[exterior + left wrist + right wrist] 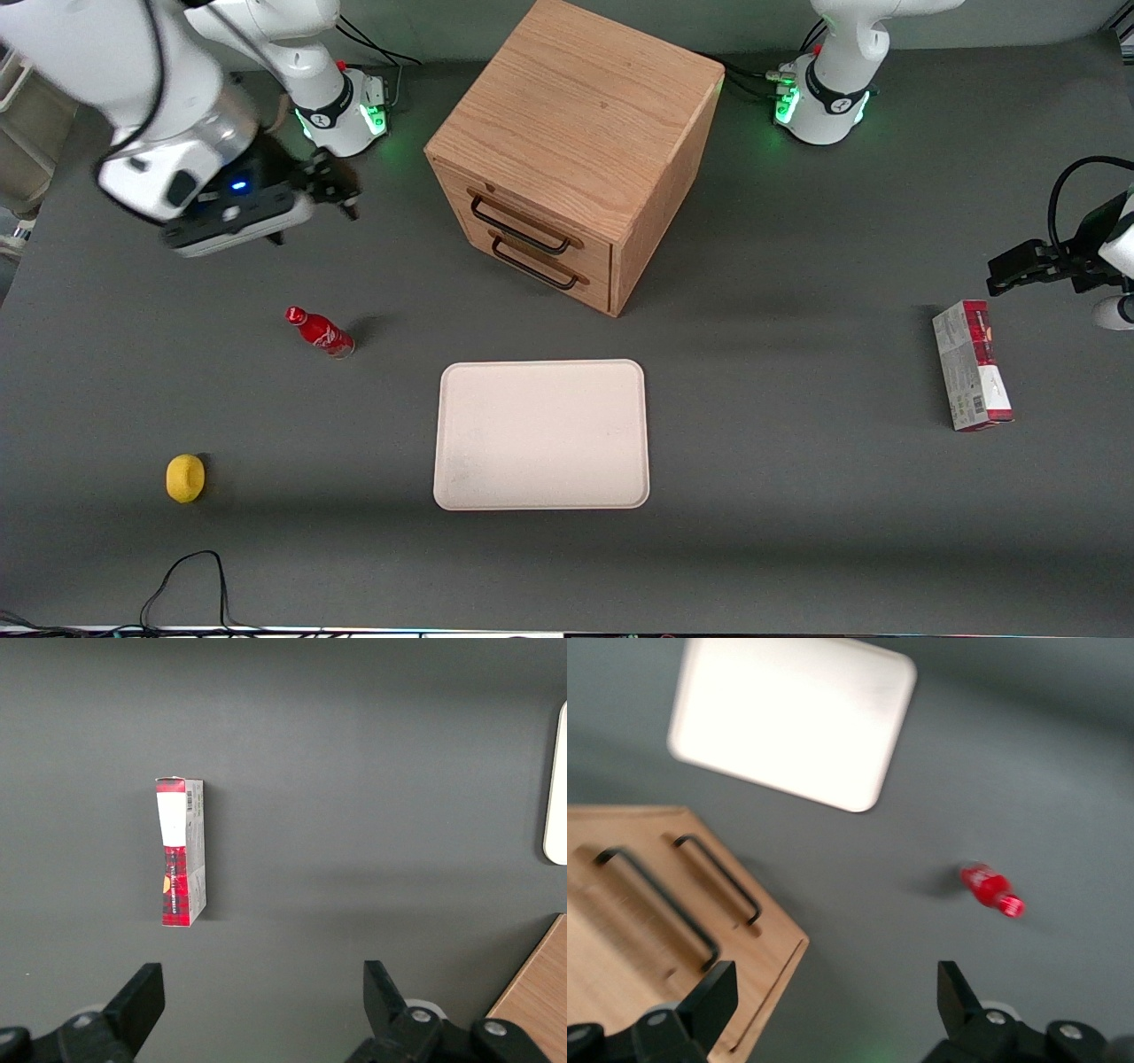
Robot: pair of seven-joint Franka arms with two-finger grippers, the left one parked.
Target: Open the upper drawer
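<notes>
The light oak cabinet [576, 115] stands mid-table. Both drawers in its front are pushed in. The upper drawer [532, 213] carries a long black bar handle [521, 225], and the lower drawer's matching handle [536, 264] sits just under it. In the right wrist view the upper drawer's handle [656, 904] is the larger of the two bars. My right gripper [339, 189] hangs above the table toward the working arm's end, well apart from the cabinet. The gripper [833, 992] is open and there is nothing between its fingers.
A red bottle [319, 331] stands on the table nearer the front camera than my gripper, and also shows in the right wrist view [990, 889]. A cream tray [540, 434] lies in front of the cabinet. A yellow object [185, 478] and a red-and-white box [972, 377] sit farther out.
</notes>
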